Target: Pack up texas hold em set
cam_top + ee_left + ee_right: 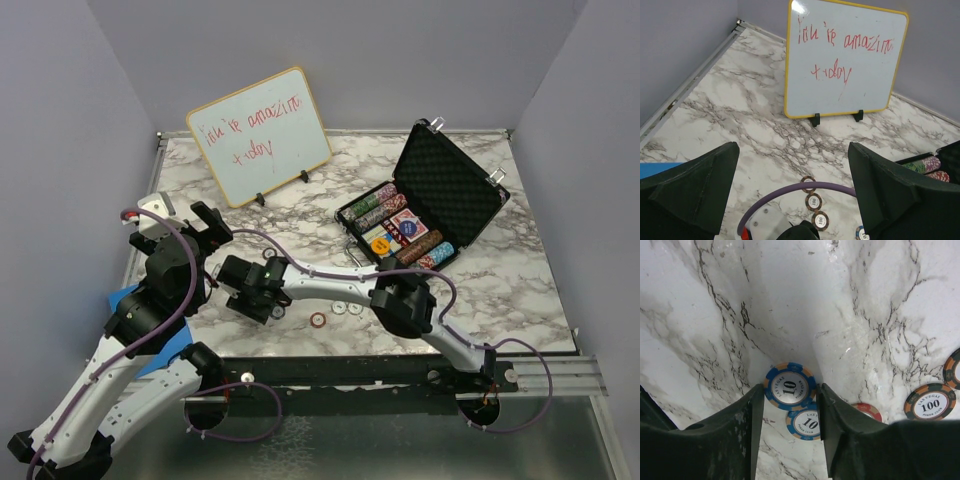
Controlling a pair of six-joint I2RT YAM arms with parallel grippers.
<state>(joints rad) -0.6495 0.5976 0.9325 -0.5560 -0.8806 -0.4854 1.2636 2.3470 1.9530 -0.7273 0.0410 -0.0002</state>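
Two dark fingers of the right gripper (790, 390) stand either side of a blue-and-tan poker chip marked 10 (789, 386), which lies flat on the white grey-veined marble tabletop (790, 300). The jaws are part-way in and very near its rim. Cannot tell whether they have bitten yet.

- A second blue 10 chip (807, 424) lies partly under the first, between the fingers.
- Just right: a red chip (867, 411), mostly hidden behind the finger. Further right, a black-and-orange chip marked 100 (930, 402).
- Left gripper (792, 147): jaws fully apart, nothing between them, raised over the table's left side.
- Black metal-edged briefcase (455, 185) sits well apart at the far right, lid up, foam showing. Chip rows (375, 205), red card decks (408, 228) and an orange-yellow disc (380, 245) are already in it.
- Yellow-framed whiteboard with red writing (260, 135) stands at the back left, no part of the job.

Step in hand, as I judge it: gathering stray chips off the table, with most of the set packed. The next move calls for a firm edge pinch on the top chip alone, a clean lift without dragging the one beneath, then a short carry over the table's left side, away from the briefcase.
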